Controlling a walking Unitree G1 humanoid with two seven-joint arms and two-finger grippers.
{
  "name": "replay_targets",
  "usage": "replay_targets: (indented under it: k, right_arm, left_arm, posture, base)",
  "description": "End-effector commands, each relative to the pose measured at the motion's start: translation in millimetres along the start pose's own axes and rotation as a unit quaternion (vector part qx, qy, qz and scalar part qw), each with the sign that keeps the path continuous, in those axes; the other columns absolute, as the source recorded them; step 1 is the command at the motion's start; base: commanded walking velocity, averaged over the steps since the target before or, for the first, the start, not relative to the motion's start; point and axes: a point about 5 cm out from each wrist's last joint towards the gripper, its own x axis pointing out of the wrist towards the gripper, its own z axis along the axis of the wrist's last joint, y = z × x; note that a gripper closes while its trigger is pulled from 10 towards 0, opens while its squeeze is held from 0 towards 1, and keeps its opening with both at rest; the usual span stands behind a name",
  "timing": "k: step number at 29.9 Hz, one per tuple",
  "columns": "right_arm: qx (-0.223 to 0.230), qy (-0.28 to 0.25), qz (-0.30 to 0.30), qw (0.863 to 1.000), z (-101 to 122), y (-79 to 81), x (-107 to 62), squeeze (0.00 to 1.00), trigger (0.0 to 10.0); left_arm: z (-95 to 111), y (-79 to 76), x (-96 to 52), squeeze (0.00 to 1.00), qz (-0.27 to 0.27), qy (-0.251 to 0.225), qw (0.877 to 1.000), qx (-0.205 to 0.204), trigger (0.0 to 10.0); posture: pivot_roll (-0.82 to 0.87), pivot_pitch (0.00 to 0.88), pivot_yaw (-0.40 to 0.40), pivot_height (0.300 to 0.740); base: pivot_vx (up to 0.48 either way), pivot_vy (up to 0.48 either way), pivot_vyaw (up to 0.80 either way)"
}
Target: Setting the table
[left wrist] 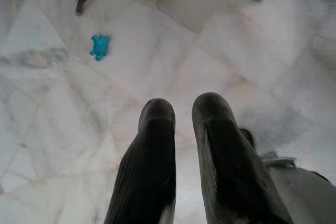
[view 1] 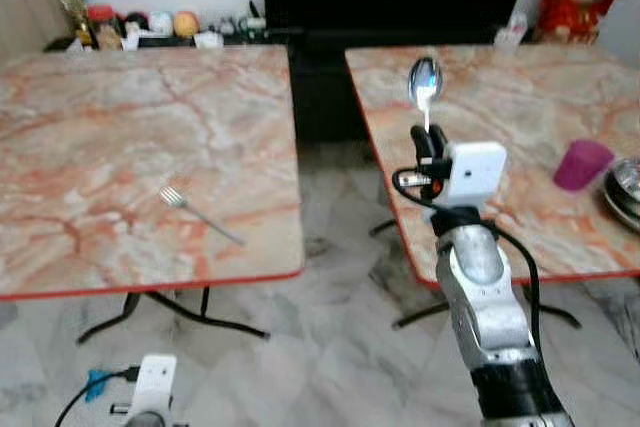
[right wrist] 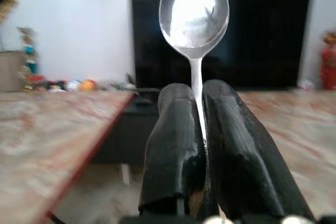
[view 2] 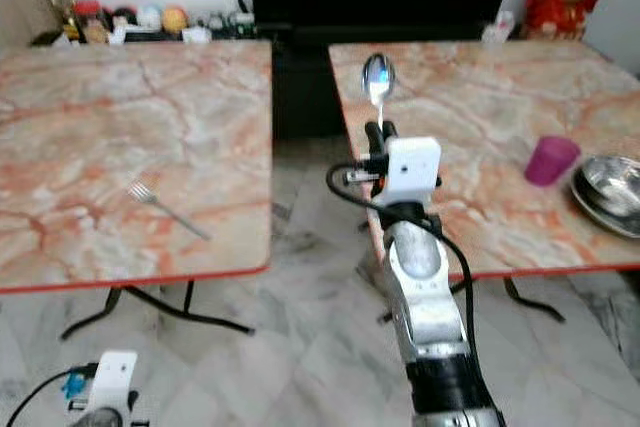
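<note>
Two black fingers of my right gripper are pressed tight on the handle of a spoon, with no gap left but the thin stem between them. The spoon stands upright above my fingertips, bowl uppermost. From my head I see that gripper raised in the gap between two marble-patterned tables, just at the near left edge of the right table, with the spoon bowl over its top.

My left gripper hangs low over the pale marble floor, its two fingers nearly together with a narrow slit between them, gripping nothing. A small blue scrap lies on the floor ahead of it, near the dark table feet.

On the left table a fork lies flat and alone, near its front right corner. On the right table a purple cup stands just beside a metal bowl at the far right edge, well apart from my spoon.

My right wrist camera also catches a dark screen on the wall behind the spoon.
</note>
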Motion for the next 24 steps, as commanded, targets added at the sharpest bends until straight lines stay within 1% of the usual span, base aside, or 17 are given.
replay_targets:
  k: [1, 4, 9, 11, 24]
  right_arm:
    - [-0.002, -0.010, -0.004, 1.000, 6.1, -1.4, 2.8, 0.00, 10.0]
    - [-0.018, -0.021, -0.004, 1.000, 9.0, -3.0, 2.7, 0.00, 10.0]
    - [-0.017, -0.031, 0.002, 0.999, 12.0, -0.8, 2.3, 0.00, 10.0]
    - [0.002, -0.033, -0.006, 0.999, 12.3, -1.9, 2.2, 0.00, 10.0]
    - [0.004, -0.037, -0.002, 0.999, 13.3, -1.4, 3.4, 0.00, 10.0]
  left_arm:
    - [-0.9, -1.2, -0.1, 0.00, -0.003, 0.003, 1.000, -0.001, 10.0]
    - [-0.5, -1.2, -0.1, 0.00, -0.002, 0.002, 1.000, -0.002, 10.0]
    - [0.0, -1.0, 0.0, 0.00, -0.002, 0.001, 1.000, -0.002, 10.0]
    - [0.1, -1.1, 0.0, 0.00, -0.002, 0.001, 1.000, -0.003, 10.0]
    - [0.7, -3.0, 0.1, 0.00, -0.003, 0.000, 1.000, -0.006, 10.0]
  posture:
    - [-0.01, 0.000, 0.031, 0.740]
    - [-0.01, 0.000, 0.029, 0.740]
    - [-0.01, 0.000, 0.030, 0.740]
    - [0.00, 0.000, 0.029, 0.740]
    - [0.00, 0.000, 0.022, 0.740]
  base:
    - [0.000, -0.480, 0.00]
    - [0.000, -0.480, 0.00]
    - [0.000, -0.480, 0.80]
    - [0.000, -0.480, 0.00]
    - [0.000, -0.480, 0.00]
